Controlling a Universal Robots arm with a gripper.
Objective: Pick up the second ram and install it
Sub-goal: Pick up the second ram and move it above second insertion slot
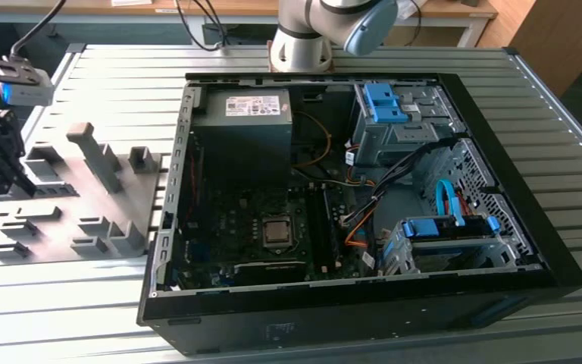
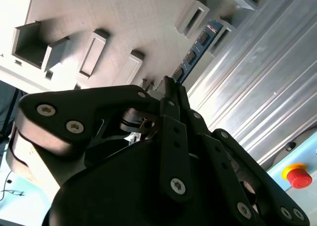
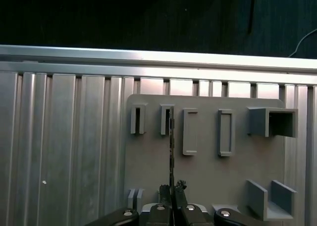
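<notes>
The table [image 1: 69,311] is a bench of ribbed aluminium profiles, its long grooves running side by side in the first wrist view [image 3: 59,146] and in the second wrist view [image 2: 257,77]. Three things sit directly on it. A flat grey fixture plate [image 1: 57,199] with raised blocks and slots lies toward the exterior view's left – its pockets show in both wrist views [image 3: 203,176] [image 2: 124,18]. Just beside it, toward the exterior view's right, a black computer case [image 1: 352,311] lies on its side with the open face up. The arm's base [image 1: 301,49] stands at the far edge, behind the case.
</notes>
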